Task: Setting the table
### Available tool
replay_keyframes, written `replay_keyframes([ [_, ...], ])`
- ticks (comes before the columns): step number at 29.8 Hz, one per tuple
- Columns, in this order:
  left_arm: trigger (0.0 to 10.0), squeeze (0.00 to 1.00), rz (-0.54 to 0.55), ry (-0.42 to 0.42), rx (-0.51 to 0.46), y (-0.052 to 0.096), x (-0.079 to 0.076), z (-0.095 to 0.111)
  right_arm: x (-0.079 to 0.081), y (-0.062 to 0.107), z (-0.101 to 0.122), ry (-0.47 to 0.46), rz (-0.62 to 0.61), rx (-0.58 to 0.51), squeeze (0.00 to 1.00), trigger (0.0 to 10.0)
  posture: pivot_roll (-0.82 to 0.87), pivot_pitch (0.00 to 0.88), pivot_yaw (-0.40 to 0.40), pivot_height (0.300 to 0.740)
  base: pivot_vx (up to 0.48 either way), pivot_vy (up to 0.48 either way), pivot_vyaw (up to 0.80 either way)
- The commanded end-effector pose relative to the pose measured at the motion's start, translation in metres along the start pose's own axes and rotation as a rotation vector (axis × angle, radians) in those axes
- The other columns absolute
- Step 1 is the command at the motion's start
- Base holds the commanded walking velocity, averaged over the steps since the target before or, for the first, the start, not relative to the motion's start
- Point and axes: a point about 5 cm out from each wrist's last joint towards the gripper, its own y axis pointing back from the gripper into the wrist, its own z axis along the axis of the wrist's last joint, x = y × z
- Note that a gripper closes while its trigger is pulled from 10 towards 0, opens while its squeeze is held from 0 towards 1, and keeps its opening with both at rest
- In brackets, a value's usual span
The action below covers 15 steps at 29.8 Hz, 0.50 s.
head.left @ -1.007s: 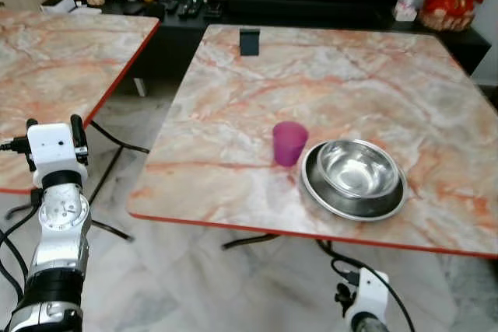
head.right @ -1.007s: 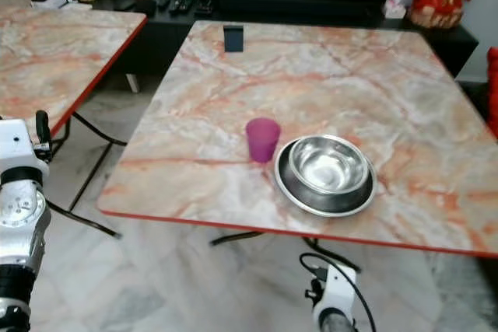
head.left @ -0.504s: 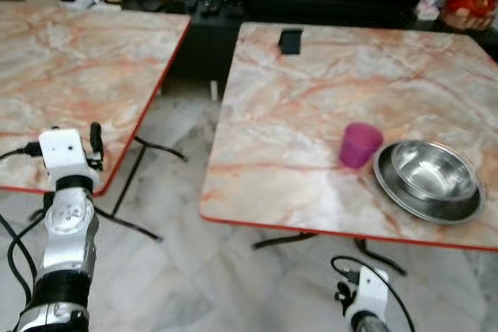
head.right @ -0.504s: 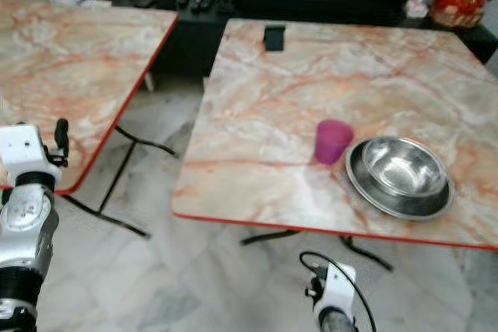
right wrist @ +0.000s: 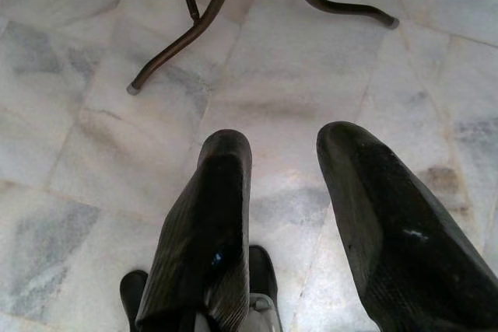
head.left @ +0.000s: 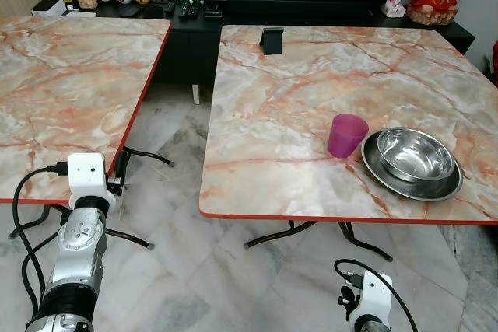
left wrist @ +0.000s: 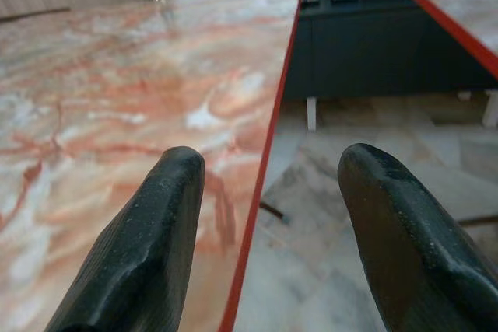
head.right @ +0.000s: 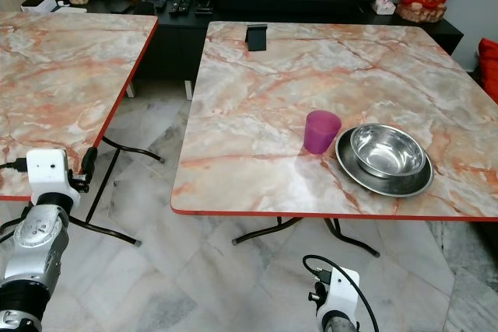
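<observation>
With both my jaws spread and empty, I judged the purple cup [head.left: 347, 134] light and stiff, the steel bowl [head.left: 414, 155] slippery, best pinched at its rim.

Bright, even indoor light across both eye views, sharp from near edge to far wall, no motion blur. Soft sheen on the marble table [head.left: 296, 106], a pale glare patch low on its near side, beside the purple cup [head.left: 347, 135]. Hard white highlights inside the steel bowl [head.left: 415, 155], mirror-bright. Faint, diffuse shadows under the table legs on the pale floor [head.left: 233, 277]. Black screen at upper centre, dark and flat. Left wrist view softer: fingers [left wrist: 148, 254] large and out of focus, background slightly hazy. Right wrist view evenly lit, floor tiles crisp, fingers [right wrist: 210, 239] dark, small specular fleck.
</observation>
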Motion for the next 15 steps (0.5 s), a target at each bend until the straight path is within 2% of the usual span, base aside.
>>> replay_keyframes([
  [1, 10.0, 0.00, -0.076, -0.049, 0.024, 0.006, -0.007, -0.009, -0.002, 0.000, 0.000, -0.006, -0.010, -0.001, 0.00, 10.0, 0.05, 0.061, -0.015, 0.740, 0.000, 0.000, 0.00],
  [3, 10.0, 0.00, -0.154, -0.060, 0.055, 0.010, -0.016, -0.016, -0.002, 0.000, -0.001, -0.004, -0.007, 0.002, 0.00, 10.0, 0.05, 0.062, -0.015, 0.740, 0.000, 0.000, 0.00],
  [15, 10.0, 0.00, -0.160, -0.086, 0.245, 0.032, -0.016, -0.059, -0.003, 0.000, 0.000, -0.007, -0.009, 0.001, 0.00, 10.0, 0.05, 0.064, -0.018, 0.740, 0.000, 0.000, 0.00],
])
